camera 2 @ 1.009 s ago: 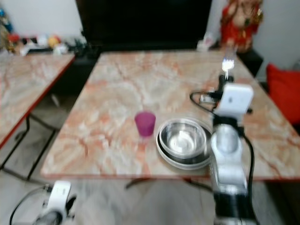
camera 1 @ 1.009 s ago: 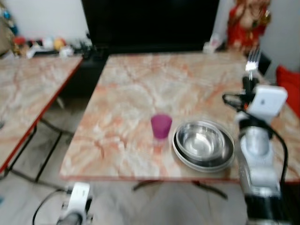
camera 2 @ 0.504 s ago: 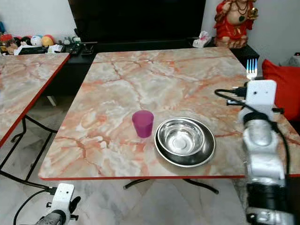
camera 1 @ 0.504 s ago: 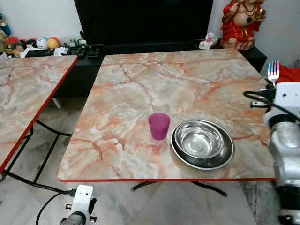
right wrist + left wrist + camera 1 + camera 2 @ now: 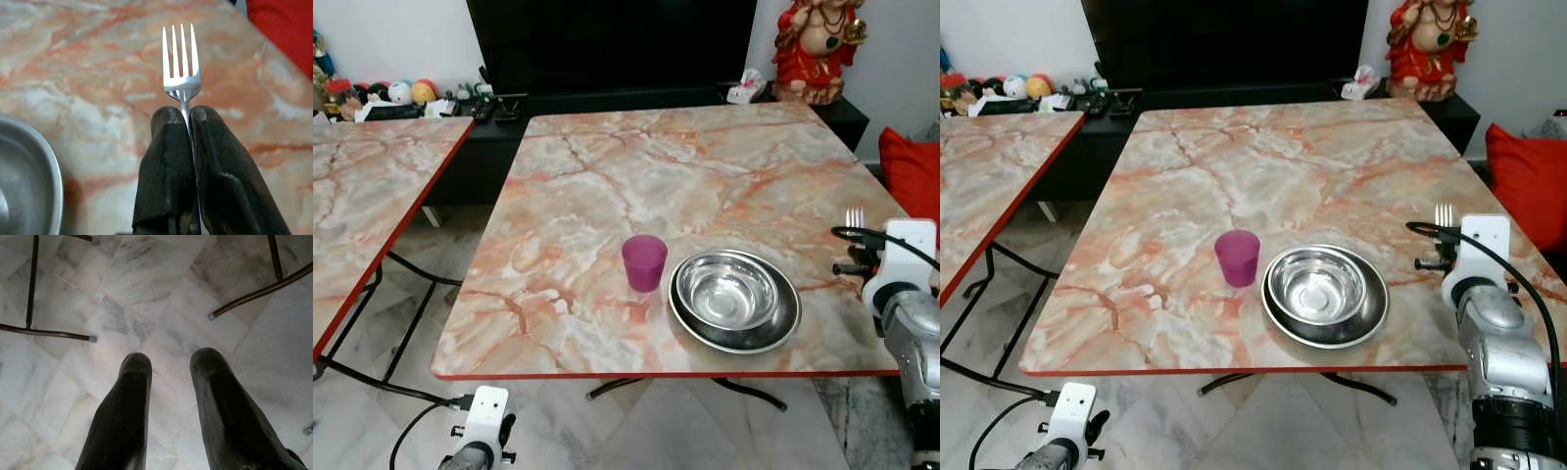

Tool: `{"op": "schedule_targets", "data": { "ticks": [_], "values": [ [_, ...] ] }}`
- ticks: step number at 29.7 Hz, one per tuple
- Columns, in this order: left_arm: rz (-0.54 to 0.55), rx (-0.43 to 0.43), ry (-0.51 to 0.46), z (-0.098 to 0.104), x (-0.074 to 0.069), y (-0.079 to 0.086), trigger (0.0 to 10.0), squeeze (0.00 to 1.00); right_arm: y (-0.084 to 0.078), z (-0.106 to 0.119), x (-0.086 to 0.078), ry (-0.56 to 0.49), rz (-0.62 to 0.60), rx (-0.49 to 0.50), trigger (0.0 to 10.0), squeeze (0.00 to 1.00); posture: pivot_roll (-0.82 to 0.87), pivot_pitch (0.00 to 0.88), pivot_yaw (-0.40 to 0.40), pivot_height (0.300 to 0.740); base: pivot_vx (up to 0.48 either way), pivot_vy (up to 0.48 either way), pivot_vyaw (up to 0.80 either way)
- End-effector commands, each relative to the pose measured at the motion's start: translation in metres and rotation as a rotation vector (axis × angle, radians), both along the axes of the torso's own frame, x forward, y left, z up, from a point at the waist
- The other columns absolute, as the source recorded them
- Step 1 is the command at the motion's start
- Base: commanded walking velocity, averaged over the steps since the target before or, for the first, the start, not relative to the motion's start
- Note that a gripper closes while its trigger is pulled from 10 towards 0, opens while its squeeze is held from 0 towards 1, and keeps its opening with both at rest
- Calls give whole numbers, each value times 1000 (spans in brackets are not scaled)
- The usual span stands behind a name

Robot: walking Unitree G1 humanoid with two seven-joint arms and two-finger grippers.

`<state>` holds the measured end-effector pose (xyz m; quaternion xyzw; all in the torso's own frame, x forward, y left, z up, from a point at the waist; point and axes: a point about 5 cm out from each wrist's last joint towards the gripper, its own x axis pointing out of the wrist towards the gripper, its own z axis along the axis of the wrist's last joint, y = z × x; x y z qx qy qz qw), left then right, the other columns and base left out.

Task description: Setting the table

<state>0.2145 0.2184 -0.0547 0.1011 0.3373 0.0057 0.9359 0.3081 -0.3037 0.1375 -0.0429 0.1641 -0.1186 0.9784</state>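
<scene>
Silver four-tined fork (image 5: pixel 181 63), pinched upright

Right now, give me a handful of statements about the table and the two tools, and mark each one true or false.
1. The right tool is shut on a fork, tines pointing away from the wrist. True.
2. The purple cup sits inside the steel bowl. False: it stands on the marble table just beside the bowl, on the robot's left of it.
3. The bowl rests on a steel plate. True.
4. The left tool holds a spoon. False: its fingers are apart with nothing between them, hanging low over the floor tiles.
5. The fork already lies on the table. False: it is held above the table, on the bowl's right.
</scene>
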Motion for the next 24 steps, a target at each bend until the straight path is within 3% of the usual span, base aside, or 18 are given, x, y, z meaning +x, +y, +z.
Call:
{"op": "schedule_targets", "data": {
  "ticks": [1, 9, 24],
  "values": [
    [-6, 9, 23, -1, -2, 3, 10000, 0, 3, -7, 3, 25, 32, 25, 10000, 0, -40, 22, 61, 740, 0, 0, 0],
    [-7, 6, 24, -1, -2, 3, 10000, 0, 13, -27, 14, 76, 68, 69, 10000, 0, -33, 42, 62, 740, 0, 0, 0],
    [-5, 8, 18, 0, -1, 4, 10000, 0, 24, -32, 31, 34, 87, 34, 10000, 0, -14, 43, 56, 740, 0, 0, 0]
  ]
}}
